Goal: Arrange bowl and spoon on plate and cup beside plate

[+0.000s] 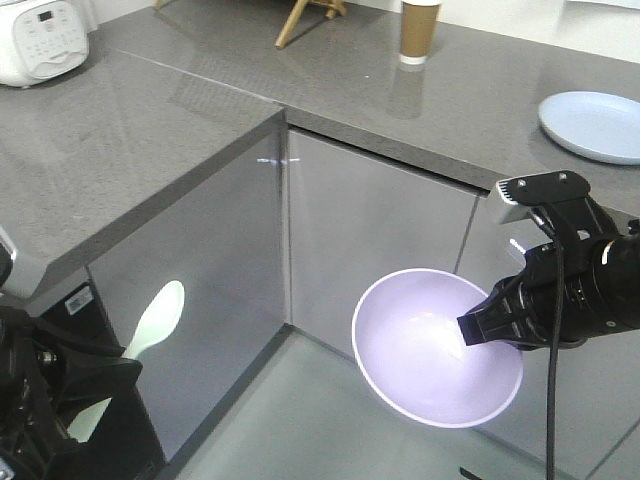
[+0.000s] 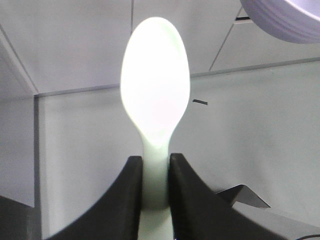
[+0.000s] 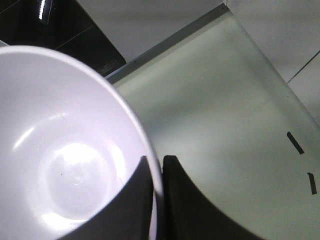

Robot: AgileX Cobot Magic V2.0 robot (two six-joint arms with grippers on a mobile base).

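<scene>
Both arms hold their cargo in the air in front of the cabinet doors, above the level of the grey countertop [image 1: 150, 130]. The right gripper [image 1: 475, 328] is clamped on the rim of the lavender bowl [image 1: 435, 350], which hangs tilted with its opening turned toward the front camera. The left gripper [image 2: 156, 172] is clenched on the handle of the mint-green spoon [image 2: 156, 80], scoop end pointing up and away from the wrist.

The pale blue plate [image 1: 595, 125] lies bare on the counter at the far right. The brown paper cup [image 1: 420, 30] stands upright farther back, well apart from the plate. By my reading, nothing is placed yet and the step in hand is carrying the bowl to the plate.

The next move calls for carrying the bowl over the counter edge, levelling it (a rim pinch lets it swing) and lowering it onto the plate's middle. The spoon would follow, then the cup.

Only the front view shows the plate, the cup and how far each arm has to travel. It hides the left grasp behind the arm's dark body. The left wrist view settles that: both jaws press the handle's sides, and a sliver of the bowl shows at the upper right. The right wrist view shows one finger [image 3: 130, 200] inside the bowl wall and the other outside, with the floor beyond.
</scene>
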